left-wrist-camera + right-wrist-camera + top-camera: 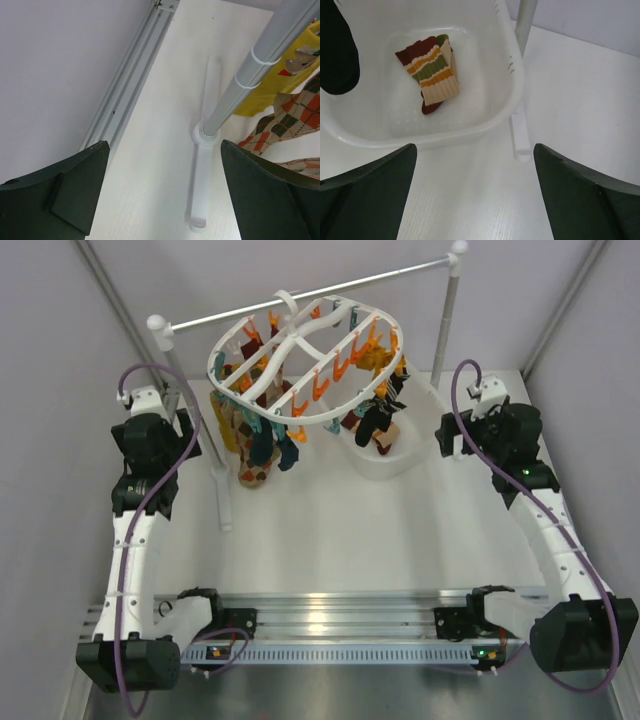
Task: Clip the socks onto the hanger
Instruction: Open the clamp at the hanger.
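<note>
The white oval hanger point(305, 360) hangs by its hook from the silver rail point(310, 295), with socks point(262, 445) clipped under its left side and more under its right. One striped sock point(432, 72) lies in the white tub point(516, 90). The right gripper point(475, 150) hovers just before the tub, jaws spread and empty. The left gripper point(164, 150), likewise released, faces the rail's left post point(240, 85).
</note>
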Controlling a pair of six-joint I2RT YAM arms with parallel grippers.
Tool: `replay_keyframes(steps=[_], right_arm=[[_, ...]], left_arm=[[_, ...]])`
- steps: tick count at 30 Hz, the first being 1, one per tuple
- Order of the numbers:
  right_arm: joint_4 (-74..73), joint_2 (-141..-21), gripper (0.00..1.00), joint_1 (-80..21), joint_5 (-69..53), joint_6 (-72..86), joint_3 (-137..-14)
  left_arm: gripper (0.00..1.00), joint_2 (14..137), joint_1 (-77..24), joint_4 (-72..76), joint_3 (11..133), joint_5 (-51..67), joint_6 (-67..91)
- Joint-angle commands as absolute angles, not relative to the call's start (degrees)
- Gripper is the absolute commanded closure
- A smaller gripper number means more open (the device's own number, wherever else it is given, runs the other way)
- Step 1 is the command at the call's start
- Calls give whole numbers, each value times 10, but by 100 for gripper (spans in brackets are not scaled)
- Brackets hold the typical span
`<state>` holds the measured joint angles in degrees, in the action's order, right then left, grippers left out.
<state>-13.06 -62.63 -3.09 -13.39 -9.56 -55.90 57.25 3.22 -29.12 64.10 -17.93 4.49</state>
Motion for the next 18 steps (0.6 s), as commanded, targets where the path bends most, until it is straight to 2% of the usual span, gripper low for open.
replay_keyframes(steps=[1, 7, 13, 18], right_arm=[[-55, -613, 0, -24, -140, -65, -555], [30, -642, 0, -42, -183, -58, -561], [75, -772, 0, -61, -185, -11, -647], [72, -873, 13, -78, -191, 14, -744]], left_arm=[[2, 565, 33, -271, 653, -204, 64], [2, 542, 39, -308, 688, -111, 60], [3, 535, 41, -308, 722, -83, 118], [4, 551, 48, -301, 740, -70, 133]])
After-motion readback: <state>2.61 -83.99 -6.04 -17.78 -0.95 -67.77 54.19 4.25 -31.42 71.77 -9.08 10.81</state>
